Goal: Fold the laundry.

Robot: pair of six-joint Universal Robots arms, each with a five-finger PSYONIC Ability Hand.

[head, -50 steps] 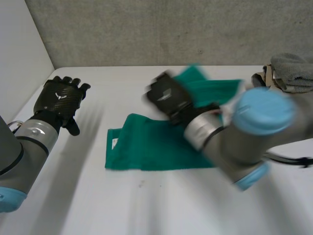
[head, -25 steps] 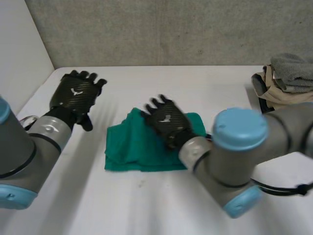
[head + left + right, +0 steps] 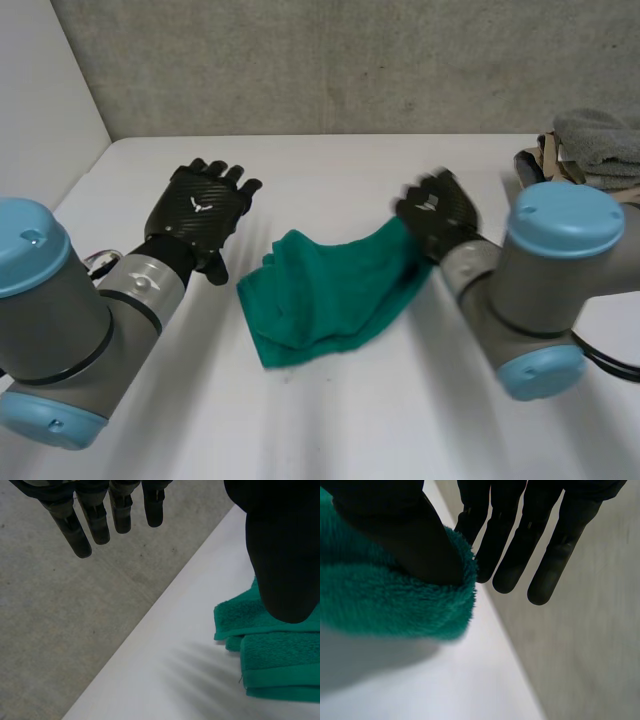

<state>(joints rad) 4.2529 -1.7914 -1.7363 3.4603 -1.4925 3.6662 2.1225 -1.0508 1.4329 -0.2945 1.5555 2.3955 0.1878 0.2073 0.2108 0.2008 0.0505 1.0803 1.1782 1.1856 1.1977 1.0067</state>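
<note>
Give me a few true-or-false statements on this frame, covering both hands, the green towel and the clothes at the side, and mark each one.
1. The right hand holds the green towel by one end, pinched at the thumb. True.
2. The left hand grips the towel too. False: its fingers are straight and hold nothing; it hovers beside the towel.
3. The towel lies spread flat in a single layer. False: it is bunched and doubled over, with stacked layers in the left wrist view.
4. A pile of clothes lies toward the table's far right corner, apart from the towel. True.
</note>
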